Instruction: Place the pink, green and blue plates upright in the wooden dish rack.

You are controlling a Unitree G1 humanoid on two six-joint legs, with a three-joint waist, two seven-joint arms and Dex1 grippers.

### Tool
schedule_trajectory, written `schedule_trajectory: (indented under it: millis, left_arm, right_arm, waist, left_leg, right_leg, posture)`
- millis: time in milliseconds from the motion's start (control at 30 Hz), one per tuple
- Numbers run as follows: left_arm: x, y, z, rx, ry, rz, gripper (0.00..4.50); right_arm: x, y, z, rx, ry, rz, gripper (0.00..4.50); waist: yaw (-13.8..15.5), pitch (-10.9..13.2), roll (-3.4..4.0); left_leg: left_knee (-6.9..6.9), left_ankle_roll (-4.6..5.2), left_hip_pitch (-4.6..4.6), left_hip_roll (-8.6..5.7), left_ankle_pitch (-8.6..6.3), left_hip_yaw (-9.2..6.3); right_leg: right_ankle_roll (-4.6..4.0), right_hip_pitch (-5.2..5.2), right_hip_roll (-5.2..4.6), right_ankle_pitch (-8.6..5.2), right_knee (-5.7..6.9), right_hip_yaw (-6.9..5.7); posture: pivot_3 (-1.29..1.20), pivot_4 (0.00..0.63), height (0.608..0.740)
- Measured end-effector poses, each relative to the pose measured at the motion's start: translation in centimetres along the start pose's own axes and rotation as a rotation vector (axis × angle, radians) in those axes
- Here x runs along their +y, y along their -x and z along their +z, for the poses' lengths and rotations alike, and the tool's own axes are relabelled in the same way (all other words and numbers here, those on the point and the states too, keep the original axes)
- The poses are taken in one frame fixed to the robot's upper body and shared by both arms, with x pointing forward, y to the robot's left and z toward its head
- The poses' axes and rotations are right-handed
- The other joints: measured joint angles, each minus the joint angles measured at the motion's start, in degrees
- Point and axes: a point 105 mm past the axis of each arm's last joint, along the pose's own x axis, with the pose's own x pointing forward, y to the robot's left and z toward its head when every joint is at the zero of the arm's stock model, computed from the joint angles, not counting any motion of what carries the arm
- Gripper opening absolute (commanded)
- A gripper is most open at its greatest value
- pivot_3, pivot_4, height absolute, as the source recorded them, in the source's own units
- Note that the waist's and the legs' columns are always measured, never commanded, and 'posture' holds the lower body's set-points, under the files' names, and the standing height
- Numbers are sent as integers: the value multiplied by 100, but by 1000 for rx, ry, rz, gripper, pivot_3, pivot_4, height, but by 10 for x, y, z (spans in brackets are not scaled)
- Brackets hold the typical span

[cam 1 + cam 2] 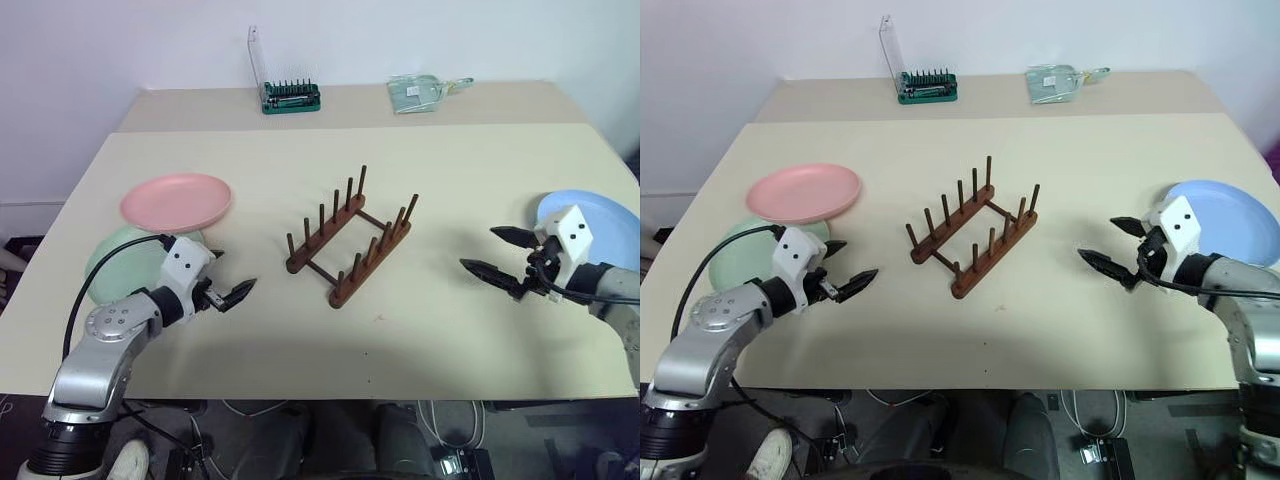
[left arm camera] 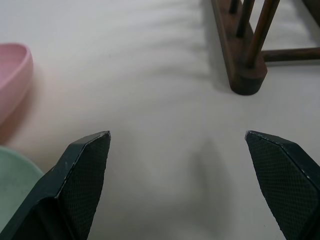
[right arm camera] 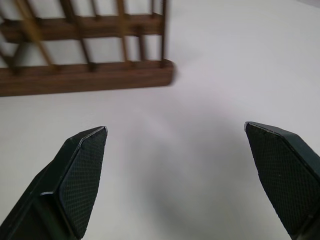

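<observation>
The wooden dish rack (image 1: 350, 235) stands empty mid-table, its pegs upright. At the left lies the pink plate (image 1: 176, 200), its rim overlapping the green plate (image 1: 115, 262) nearer me. The blue plate (image 1: 600, 225) lies flat at the right edge. My left gripper (image 1: 232, 275) hovers open between the green plate and the rack, holding nothing. My right gripper (image 1: 482, 249) is open and empty too, just inward of the blue plate and pointing toward the rack. The left wrist view has the rack's end (image 2: 245, 75) ahead and both left-hand plates off to one side.
A green-based tool case (image 1: 290, 95) with its clear lid raised and a clear plastic packet (image 1: 420, 92) sit at the far back. Bare tabletop (image 1: 430, 330) lies in front of the rack and on either side of it.
</observation>
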Motion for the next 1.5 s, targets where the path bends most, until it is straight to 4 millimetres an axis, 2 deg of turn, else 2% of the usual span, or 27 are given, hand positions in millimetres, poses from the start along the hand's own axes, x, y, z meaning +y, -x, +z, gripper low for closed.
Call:
schedule_trajectory:
  millis: [167, 367, 500, 567, 633, 733, 867, 1000, 1100, 1233, 1267, 1300, 1433, 1500]
  left_arm:
    - [3, 0, 1, -2, -11, -16, 4428]
    - [-5, 1, -1, 0, 8, -65, 4428]
    - [-27, 10, -7, 31, 55, -175, 4428]
    - [-49, 7, -4, 32, 39, -253, 4428]
    - [-71, 0, 1, 15, 44, -317, 4428]
    - [-90, -18, 6, -1, 70, -326, 4428]
    - [-127, -44, 0, 46, 103, -358, 4428]
    - [-140, -65, 11, 40, 85, -339, 4428]
    - [-144, -85, 17, 24, 111, -260, 3541]
    - [-137, -95, 17, 23, 139, -163, 1606]
    - [-136, -96, 17, 22, 138, -155, 979]
    - [-134, -97, 20, 7, 127, -141, 791]
    - [-122, -100, 18, 13, 72, -134, 793]
    - [-119, -102, 19, 0, 13, -190, 793]
  right_arm:
    - [4, -3, 1, 1, 6, 18, 4500]
    - [9, -9, 5, -8, 30, 12, 4500]
    - [15, -14, 5, -4, 35, 27, 4500]
    - [21, -17, 6, -8, 39, 46, 4500]
    - [30, -23, 8, -15, 38, 77, 4500]
    - [40, -27, 9, -20, 31, 111, 4500]
    - [66, -36, 19, -39, 35, 193, 4500]
    - [87, -41, 31, -64, 41, 255, 4500]
    - [91, -40, 29, -53, 27, 260, 4500]
    - [92, -40, 29, -46, 22, 255, 4500]
    - [91, -40, 28, -43, 23, 253, 4500]
    - [91, -40, 28, -41, 24, 251, 4500]
    - [87, -35, 21, 0, 36, 231, 4500]
    - [84, -30, 13, 44, 53, 219, 4500]
  waist:
    - [-12, 0, 0]
    - [-32, 0, 0]
    - [-32, 1, 0]
    - [-15, 0, 0]
    - [38, 1, -1]
    - [118, 1, -2]
    - [130, 2, -5]
    - [142, 2, -6]
    - [218, 0, -8]
    - [258, 1, -11]
    - [258, 1, -11]
    - [258, 1, -11]
    - [253, 1, -10]
    - [263, 1, -10]
  left_leg:
    - [0, -4, 0, 0, 2, 1]
    - [-1, -3, 0, 1, 2, 2]
    - [-1, -2, 0, 1, 1, 4]
    - [-1, -1, 0, 0, 1, 7]
    - [-1, -1, 0, 0, 1, 9]
    - [0, -1, 2, 1, 1, 14]
    - [0, 1, 2, 1, 0, 18]
    - [2, 1, 3, 1, 0, 19]
    - [4, 2, 10, 0, 0, 21]
    - [5, 1, 15, 4, 1, 26]
    - [5, 1, 16, 4, 0, 27]
    - [5, 1, 17, 4, 0, 30]
    - [2, 2, 21, 10, 0, 41]
    - [3, 1, 21, 10, 0, 44]
  right_leg:
    - [0, 0, -1, 0, -2, 0]
    - [0, 1, -1, 0, -5, 0]
    - [0, 0, 0, 0, -7, 4]
    - [0, 3, -2, 0, -8, 7]
    - [-3, 4, -1, 2, -11, 7]
    - [-4, 4, -1, 3, -11, 12]
    - [-3, 4, 0, 4, -15, 16]
    - [-2, 6, 1, 5, -17, 16]
    - [1, 19, 1, 8, -27, 17]
    - [1, 19, 5, 10, -25, 21]
    - [1, 19, 6, 10, -25, 21]
    - [1, 19, 6, 11, -25, 23]
    - [2, 16, 13, 11, -23, 36]
    - [2, 15, 14, 11, -22, 37]
  posture:
    - [0, 150, 740]
    - [0, 150, 740]
    - [0, 150, 740]
    - [0, 150, 740]
    - [0, 150, 740]
    - [0, 150, 740]
    - [0, 150, 740]
    - [0, 150, 740]
    - [0, 150, 740]
    - [0, 150, 740]
    - [0, 150, 740]
    - [0, 150, 740]
    - [0, 150, 740]
    - [0, 150, 740]
